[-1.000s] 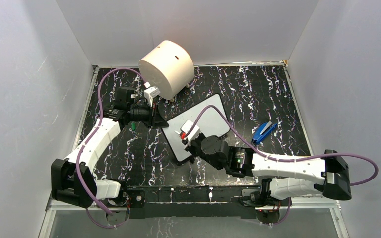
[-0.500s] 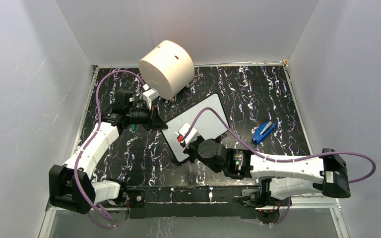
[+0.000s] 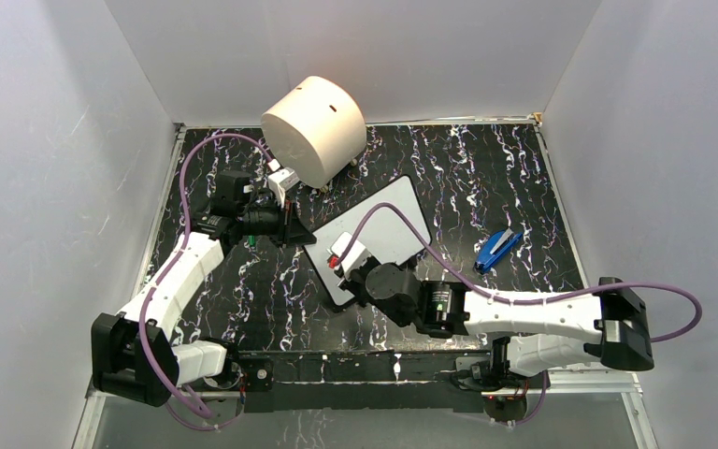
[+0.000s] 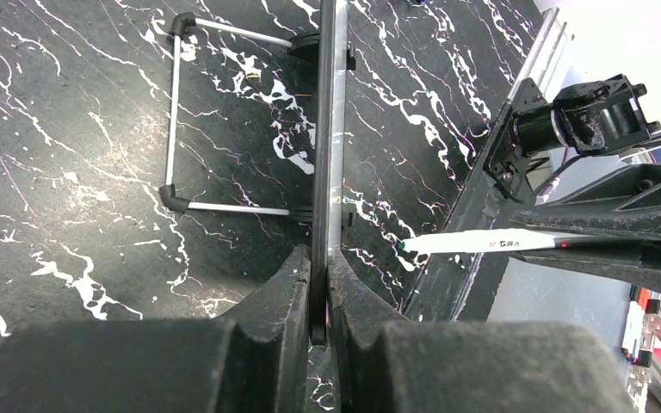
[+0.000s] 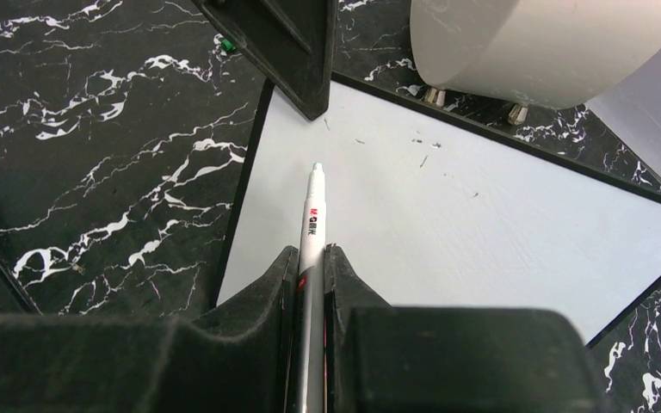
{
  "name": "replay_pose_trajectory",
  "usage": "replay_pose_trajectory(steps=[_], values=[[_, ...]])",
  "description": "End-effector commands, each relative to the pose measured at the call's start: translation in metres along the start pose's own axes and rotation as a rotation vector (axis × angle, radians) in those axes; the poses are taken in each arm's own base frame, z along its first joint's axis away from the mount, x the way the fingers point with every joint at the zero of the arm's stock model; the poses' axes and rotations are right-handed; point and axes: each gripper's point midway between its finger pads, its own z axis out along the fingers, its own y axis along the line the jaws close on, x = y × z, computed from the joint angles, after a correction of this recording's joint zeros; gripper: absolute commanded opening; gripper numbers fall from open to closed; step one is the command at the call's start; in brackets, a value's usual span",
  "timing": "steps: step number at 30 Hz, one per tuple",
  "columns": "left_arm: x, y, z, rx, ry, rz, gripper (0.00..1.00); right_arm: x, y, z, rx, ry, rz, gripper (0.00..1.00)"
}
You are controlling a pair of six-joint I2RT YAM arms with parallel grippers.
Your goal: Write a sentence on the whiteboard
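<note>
Black marble table [image 3: 514,168] carries white, black-rimmed, faintly specked whiteboard [image 5: 482,232].

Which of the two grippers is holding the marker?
The right gripper: its jaws are shut on the white marker, whose tip points across the whiteboard. The left gripper clamps the whiteboard's edge instead.

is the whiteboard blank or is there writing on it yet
Blank: the whiteboard shows bare white with only a few tiny specks, no lettering. The pen in the right hand has its tip over it.
</note>
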Motion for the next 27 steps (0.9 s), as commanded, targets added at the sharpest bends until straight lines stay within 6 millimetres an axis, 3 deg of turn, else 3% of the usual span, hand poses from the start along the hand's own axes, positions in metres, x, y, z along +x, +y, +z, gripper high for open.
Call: replay_pose_trajectory(steps=[1,27], values=[[0.008,0.002,-0.002,-0.034,0.014,0.013,0.00,-0.035,-0.003,0.000,0.033,-0.067,0.048,0.00],[0.010,0.004,-0.001,-0.059,0.018,0.030,0.00,-0.035,0.006,0.015,0.072,-0.024,0.011,0.00]])
